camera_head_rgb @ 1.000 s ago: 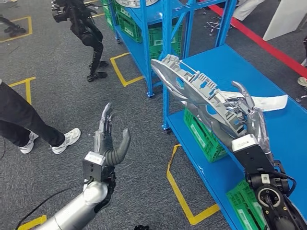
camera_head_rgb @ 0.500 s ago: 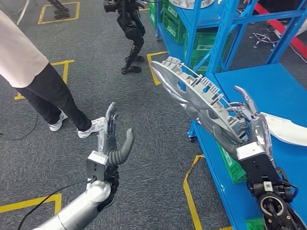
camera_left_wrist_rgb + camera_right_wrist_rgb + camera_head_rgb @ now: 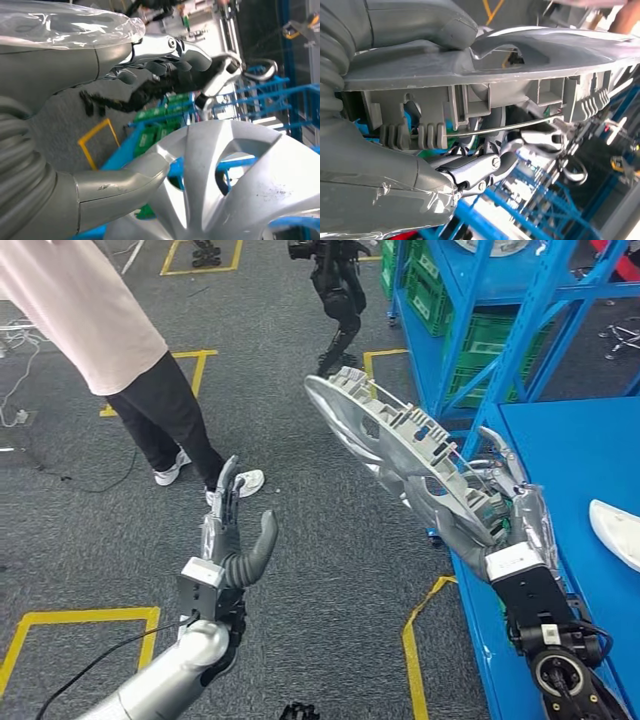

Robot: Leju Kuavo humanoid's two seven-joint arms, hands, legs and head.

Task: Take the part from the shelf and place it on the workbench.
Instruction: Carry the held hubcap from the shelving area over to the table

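Note:
The part is a silver wheel cover (image 3: pixel 400 445), held tilted in the air with its ribbed back side facing me. My right hand (image 3: pixel 507 510) grips its lower rim, thumb on one face and fingers on the other; the right wrist view shows that rim (image 3: pixel 501 55) clamped under the thumb. My left hand (image 3: pixel 230 535) is raised over the carpet to the left, fingers apart, holding nothing. The left wrist view shows the cover's spoked front face (image 3: pixel 234 180) beyond the open fingers. The blue shelf (image 3: pixel 573 460) lies at the right.
A person in a pink top and black trousers (image 3: pixel 162 410) stands at the left, close to my left hand. Another dark robot (image 3: pixel 336 295) stands at the back. Blue shelving (image 3: pixel 483 310) holds green crates (image 3: pixel 434 295). A white part (image 3: pixel 615 532) lies on the blue shelf.
The camera has turned, so the whole scene has shifted rightward and the person is now closer in the picture. My right hand still holds the wheel cover; my left hand stays raised and open.

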